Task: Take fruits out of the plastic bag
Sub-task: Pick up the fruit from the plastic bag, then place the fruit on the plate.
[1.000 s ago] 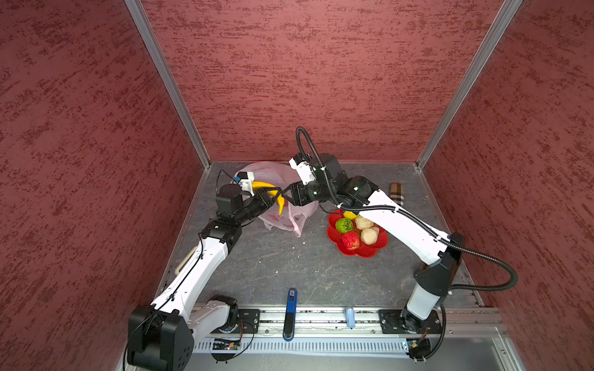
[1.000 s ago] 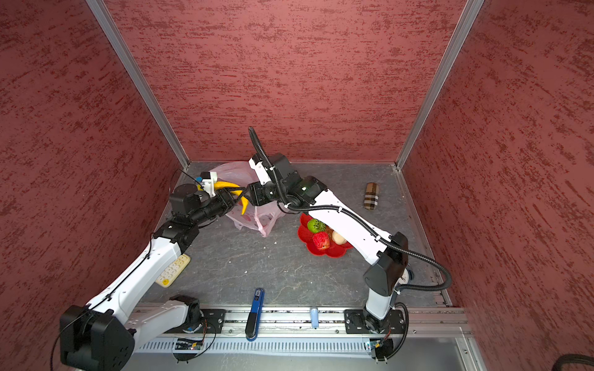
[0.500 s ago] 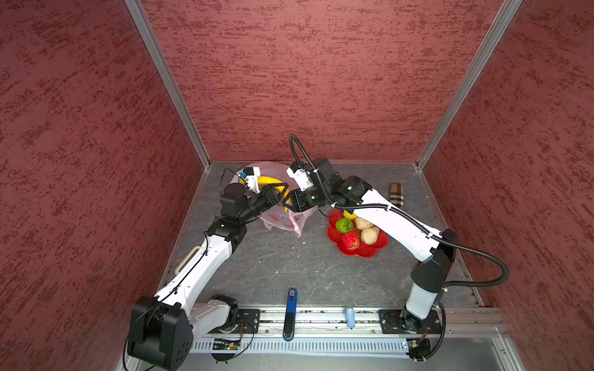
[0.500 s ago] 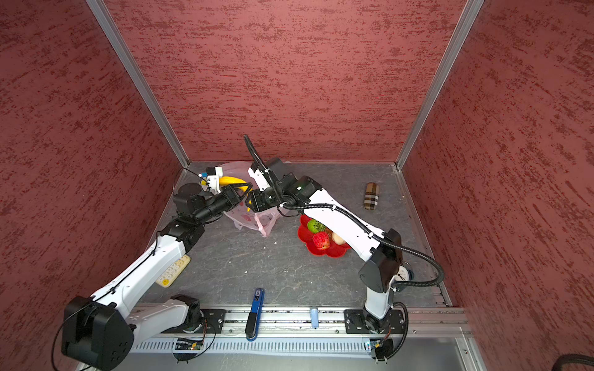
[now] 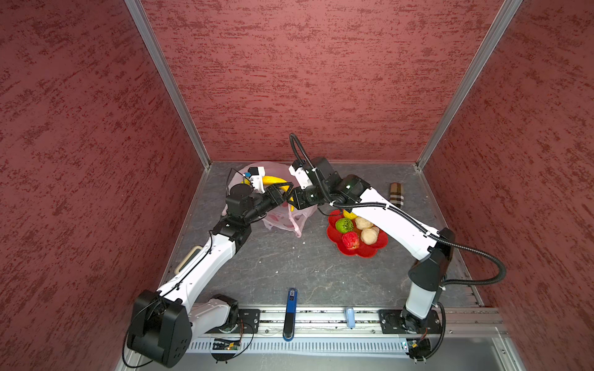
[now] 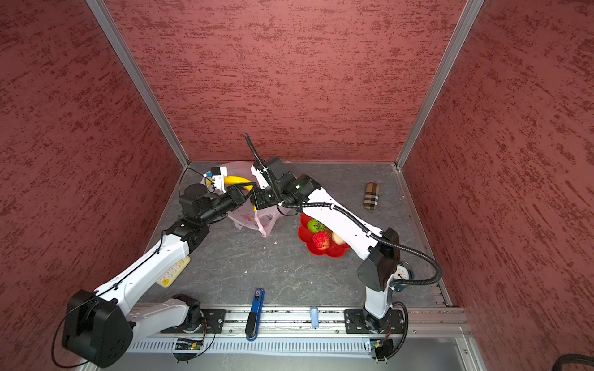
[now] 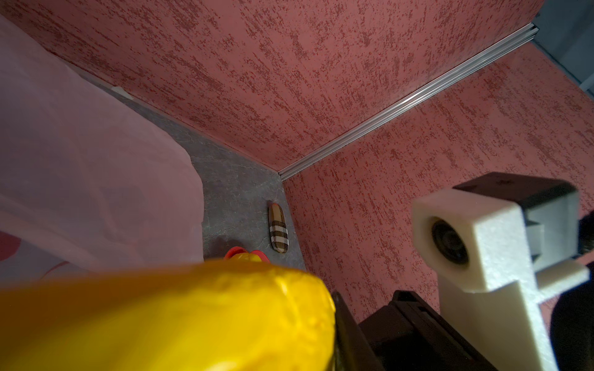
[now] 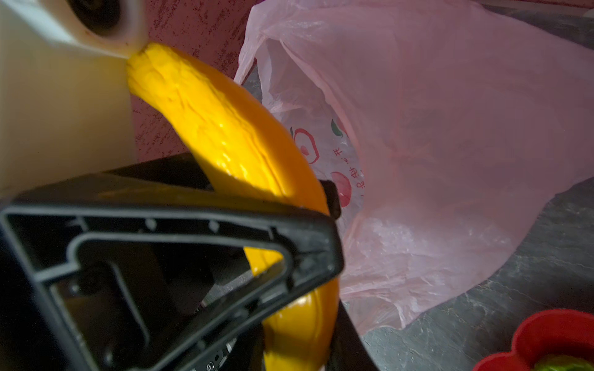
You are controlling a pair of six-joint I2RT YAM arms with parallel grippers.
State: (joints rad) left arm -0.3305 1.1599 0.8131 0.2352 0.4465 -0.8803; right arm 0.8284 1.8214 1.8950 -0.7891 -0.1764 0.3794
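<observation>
So, pretty far along, I'd say. On the grey tabletop (image 5: 289, 266) the plastic bag (image 5: 281, 223) lies slumped and crumpled near the back left corner. Looking into its mouth from the right wrist view, I can't spot any fruit left inside, though the film is crinkly enough that something small could hide in there. The red plate (image 5: 361, 253) sits near the bag, on the right arm's side.

The one piece not put down yet is the banana (image 5: 273, 180). It's clear of the bag, up in the air above it, caught between both arms. The left gripper (image 5: 285, 192) has its jaws closed on it, and the left wrist view shows yellow along the bottom, right beside one jaw. The right gripper (image 5: 293, 201) has its jaws on either side of the banana further along. Whether they really pinch it or just bracket it, I can't tell.

The rest of the fruits are on the plate, five of them: two beige lumpy ones (image 5: 369, 235), the strawberry (image 5: 350, 241), the green round one (image 5: 344, 225) and the small yellow one (image 5: 348, 214), which is half tucked under the right arm.

My guess is this is a handover, and once the banana lands on the plate the job's done.
</observation>
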